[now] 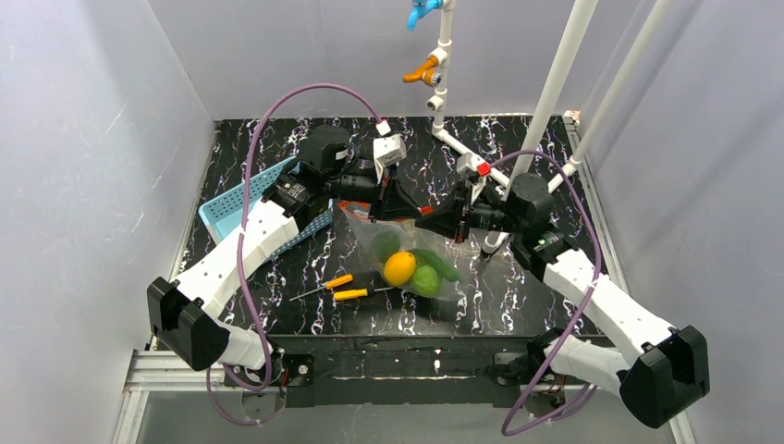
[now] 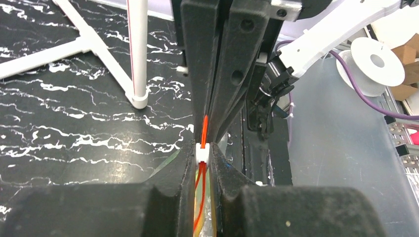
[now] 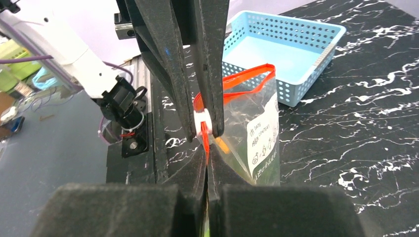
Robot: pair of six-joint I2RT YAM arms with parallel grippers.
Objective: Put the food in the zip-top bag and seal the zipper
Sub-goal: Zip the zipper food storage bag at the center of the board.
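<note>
Both pincers meet nose to nose over the middle of the table (image 1: 518, 305), right at the mouth of the zip-top bag (image 3: 244, 111). The left pincer (image 2: 202, 148) is squeezed shut on the little white slider (image 3: 204, 123) of the zipper (image 3: 242, 79). The right pincer (image 3: 206, 155) is clamped tight on the red-orange strip just beside it. The bag's mouth edge is held up and its lower part lies on the table. The food's inside: yellow lemon (image 1: 399, 268), dark green oval (image 1: 436, 263), light green bits (image 1: 386, 244). Past the slider the mouth gapes in an open loop toward the blue basket (image 3: 276, 49). Two orange-handled screwdrivers (image 1: 337, 282) lie near the bag, on the left arm's side.
</note>
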